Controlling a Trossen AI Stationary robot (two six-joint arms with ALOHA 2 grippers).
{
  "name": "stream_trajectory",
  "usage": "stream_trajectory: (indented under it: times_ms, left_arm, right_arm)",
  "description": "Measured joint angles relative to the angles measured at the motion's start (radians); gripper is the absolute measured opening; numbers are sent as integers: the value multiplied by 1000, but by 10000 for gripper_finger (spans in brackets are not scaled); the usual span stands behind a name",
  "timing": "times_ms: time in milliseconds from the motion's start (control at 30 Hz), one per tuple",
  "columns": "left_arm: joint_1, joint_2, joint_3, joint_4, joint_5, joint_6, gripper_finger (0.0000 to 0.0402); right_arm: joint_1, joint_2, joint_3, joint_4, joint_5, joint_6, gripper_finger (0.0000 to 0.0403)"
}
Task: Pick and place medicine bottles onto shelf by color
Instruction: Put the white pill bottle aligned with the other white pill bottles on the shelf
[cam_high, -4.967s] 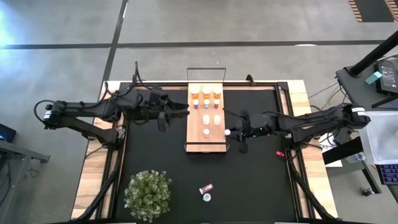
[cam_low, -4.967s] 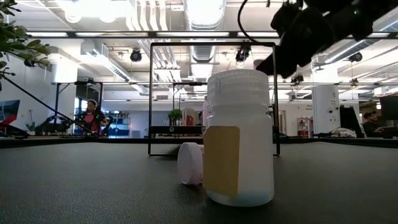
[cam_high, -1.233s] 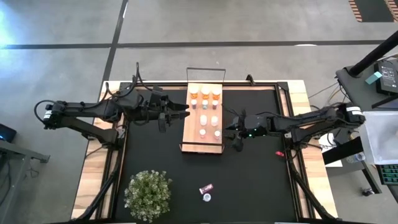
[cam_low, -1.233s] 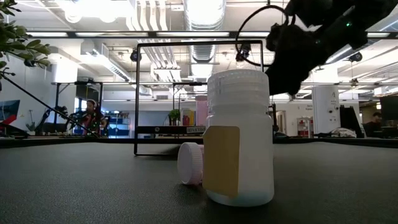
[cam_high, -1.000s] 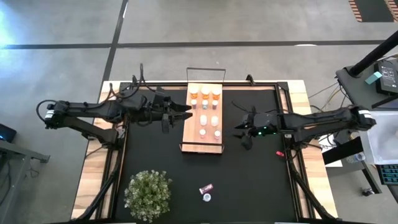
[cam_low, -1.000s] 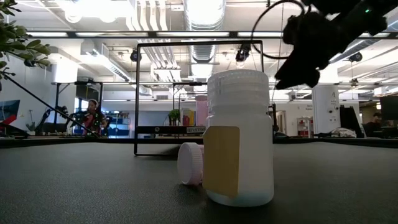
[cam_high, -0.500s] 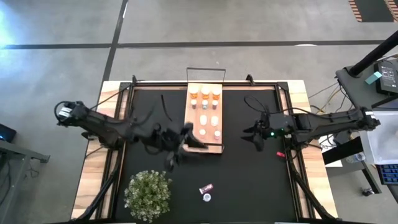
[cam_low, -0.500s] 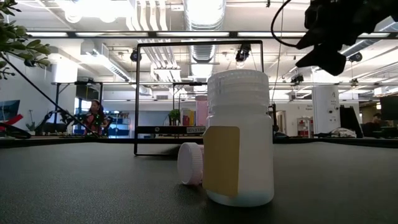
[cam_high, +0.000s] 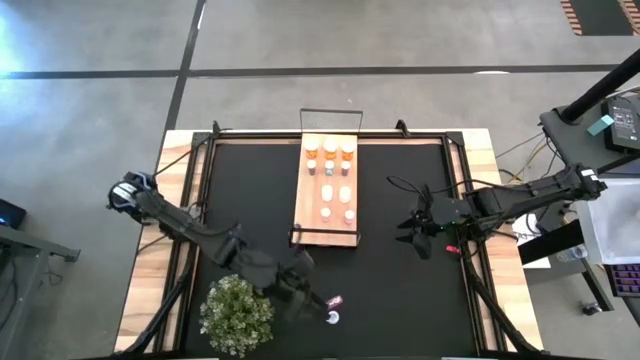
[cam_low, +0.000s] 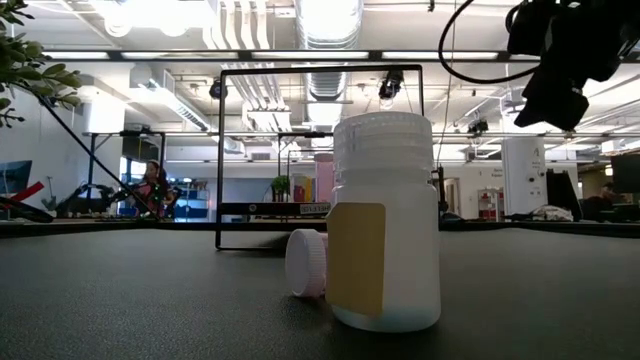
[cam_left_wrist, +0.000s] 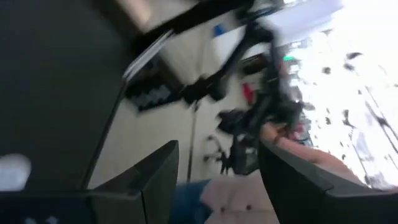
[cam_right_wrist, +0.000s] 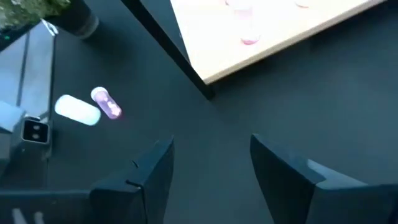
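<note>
Both arms have left the shelf (cam_high: 329, 186): left gripper (cam_high: 305, 290) swung to near edge beside plant (cam_high: 237, 310), fingers apart, empty, close to white bottle (cam_high: 333, 318) & small pink one (cam_high: 331, 301). Right gripper (cam_high: 414, 232) drew back right over desk (cam_high: 400, 290), unclenched, empty. Ten bottles stand on shelf, amber ones (cam_high: 330, 152) at far end.

twelve bottles (cam_high: 327, 181) (ten shelved), one shelf (cam_high: 311, 218)

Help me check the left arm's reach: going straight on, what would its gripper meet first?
Probably the two loose medicine bottles on the black mat. The left gripper, fingers open, points toward them from beside the plant. Its height above them is unclear.
</note>
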Motion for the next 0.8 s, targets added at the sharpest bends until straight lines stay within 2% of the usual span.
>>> stream_trajectory:
  times_ms: [167,333,433,600,800]
  left_arm:
    - [-11,42,-3,-128,-15,-150,203]
    - [-10,69,1,-251,-106,-208,203]
    - [-10,79,2,-259,-161,-223,203]
    - [-3,102,12,-286,-192,-204,203]
    - [4,150,58,-285,-193,-84,202]
  right_arm:
    - [0,0,0,0,0,-3,201]
    - [-1,1,0,3,2,-3,201]
    - [-1,1,0,3,3,-3,201]
    - [-1,1,0,3,3,-3,201]
    - [-1,1,0,4,3,-4,201]
